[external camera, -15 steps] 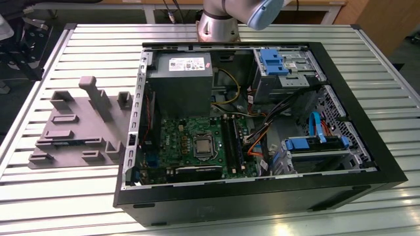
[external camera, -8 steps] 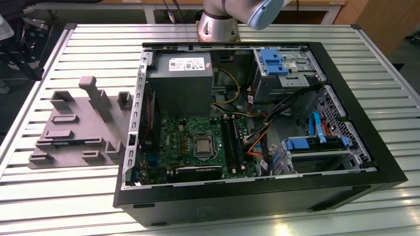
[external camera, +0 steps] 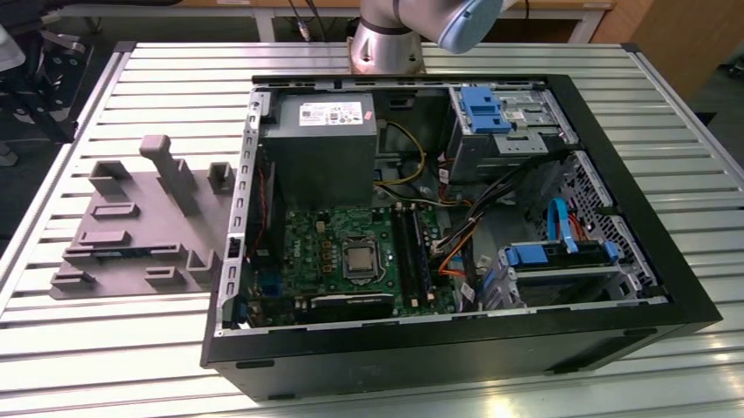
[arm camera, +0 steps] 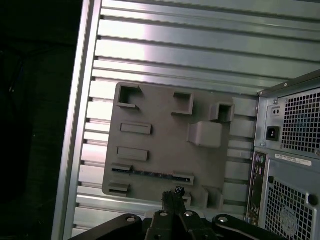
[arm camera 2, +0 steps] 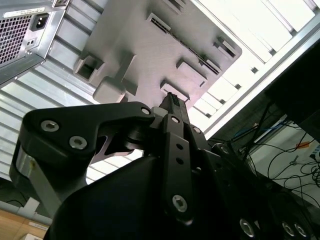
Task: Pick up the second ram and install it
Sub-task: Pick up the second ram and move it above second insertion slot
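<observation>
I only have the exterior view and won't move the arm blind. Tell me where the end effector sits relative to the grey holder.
Observer: In the first wrist view the end effector hangs above the grey holder, clear of it, over one long edge.
Operator: Report its state.
Observer: Both wrist views show it shut, with nothing in it.
Operator: Place the second ram against it.
Observer: In the first wrist view the second ram lies in the holder as a thin dark strip between two end brackets, and the end effector's tip lines up near one end of it.
</observation>
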